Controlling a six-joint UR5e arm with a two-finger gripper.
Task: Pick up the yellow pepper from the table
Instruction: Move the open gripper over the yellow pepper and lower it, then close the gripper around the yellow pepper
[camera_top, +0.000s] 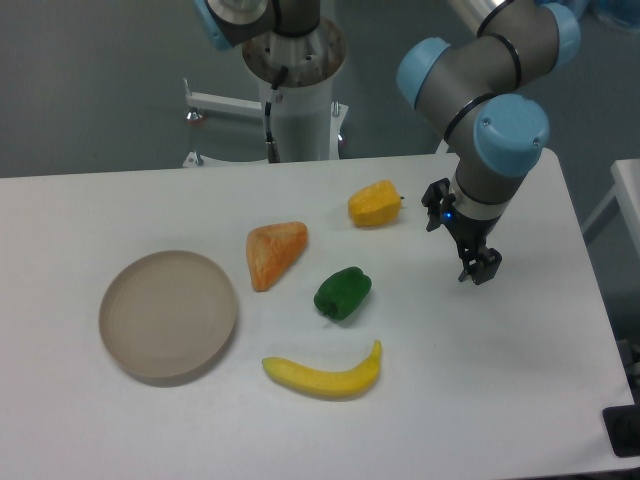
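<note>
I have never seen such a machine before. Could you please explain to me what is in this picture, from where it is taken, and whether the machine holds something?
There is one picture, taken by a fixed camera that looks down at the table from the front. The grey and blue machine is a robot arm; its base stands behind the table. At its end is a small black gripper with two fingers, the robot's "hand". It hangs over bare table on the picture's right and holds nothing; I cannot tell how far its fingers are open.

On the white table lie toy foods: a yellow pepper, an orange wedge-shaped piece, a green pepper and a banana. A round beige plate sits empty at the picture's left. The yellow pepper lies untouched, to the left of the gripper.
</note>
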